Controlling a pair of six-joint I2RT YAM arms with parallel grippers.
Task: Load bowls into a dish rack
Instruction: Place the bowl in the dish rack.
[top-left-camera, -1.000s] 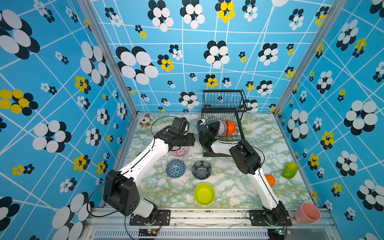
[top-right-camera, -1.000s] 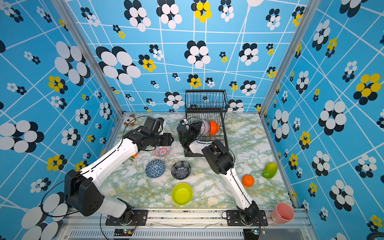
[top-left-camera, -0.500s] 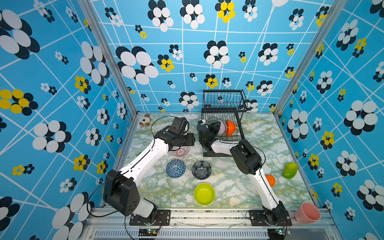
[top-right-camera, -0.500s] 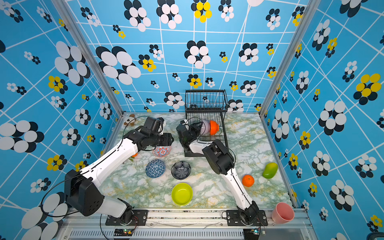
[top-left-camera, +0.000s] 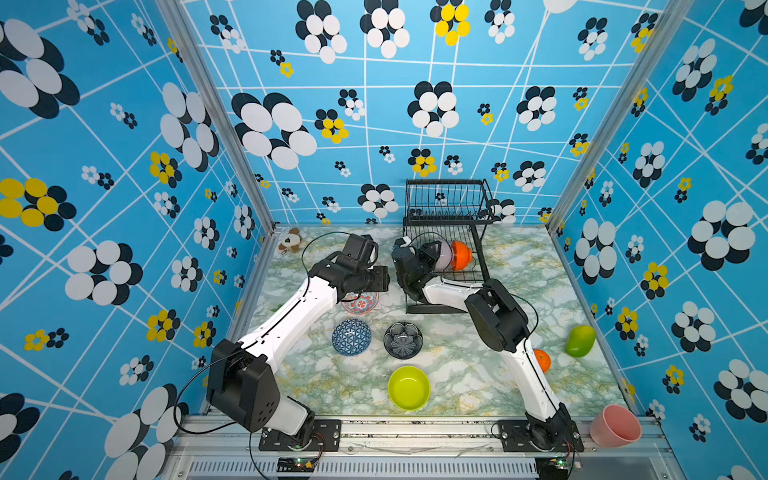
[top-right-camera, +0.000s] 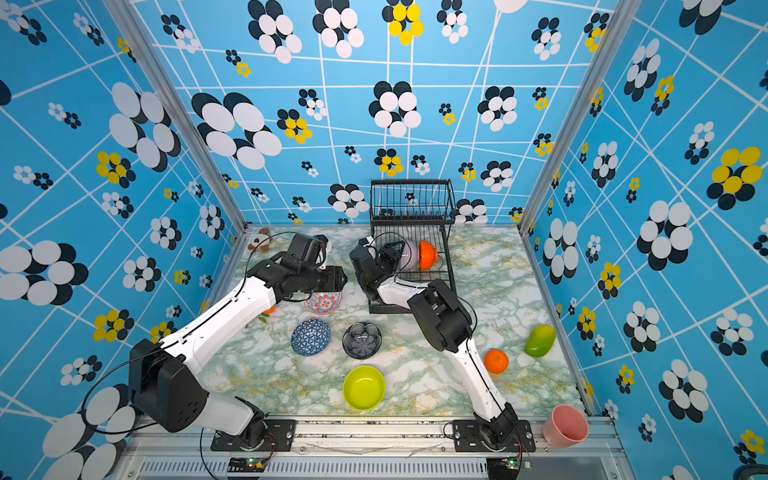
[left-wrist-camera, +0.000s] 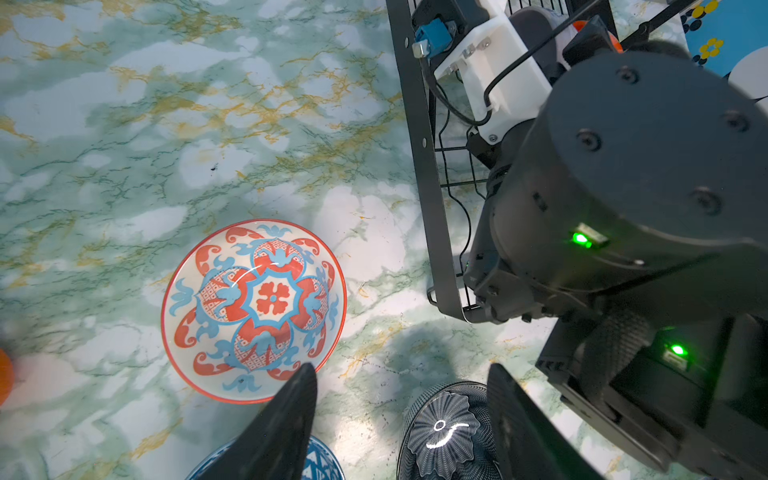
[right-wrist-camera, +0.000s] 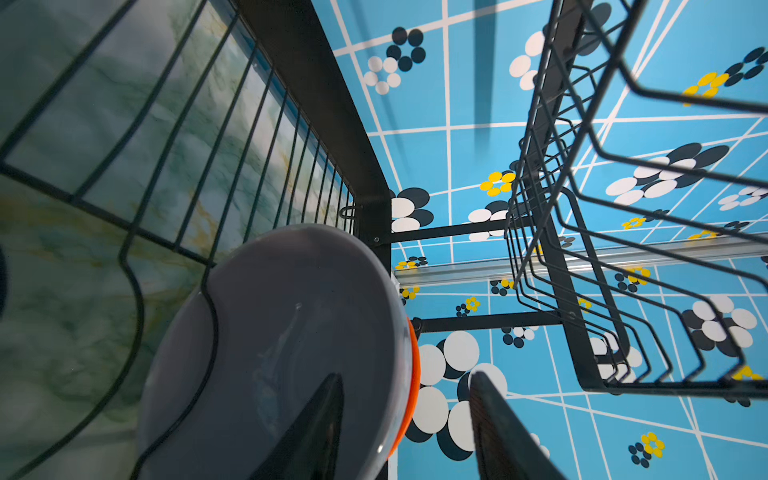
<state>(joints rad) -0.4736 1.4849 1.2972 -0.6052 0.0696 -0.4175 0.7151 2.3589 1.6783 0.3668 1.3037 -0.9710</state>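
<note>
The black wire dish rack (top-left-camera: 449, 199) stands at the back of the table. In its lower tray a pale lilac bowl (top-left-camera: 444, 254) and an orange bowl (top-left-camera: 462, 254) stand on edge, side by side. My right gripper (right-wrist-camera: 407, 376) is open and straddles the lilac bowl's (right-wrist-camera: 282, 332) rim, one finger inside it and the other well clear. My left gripper (left-wrist-camera: 401, 370) hangs open and empty over the table beside the red-blue floral bowl (left-wrist-camera: 253, 309). The blue geometric bowl (top-left-camera: 351, 337), black flower bowl (top-left-camera: 403, 340) and lime-green bowl (top-left-camera: 409, 387) sit on the table.
A pink cup (top-left-camera: 615, 426) lies at the front right corner. An orange fruit (top-left-camera: 542, 359) and a green mango (top-left-camera: 580, 340) lie to the right of my right arm. A small plush toy (top-left-camera: 289, 241) sits at the back left. Patterned walls close in three sides.
My right gripper's jaws have spread apart at the lilac bowl, which stays standing in the rack. Both arms have hardly moved.
</note>
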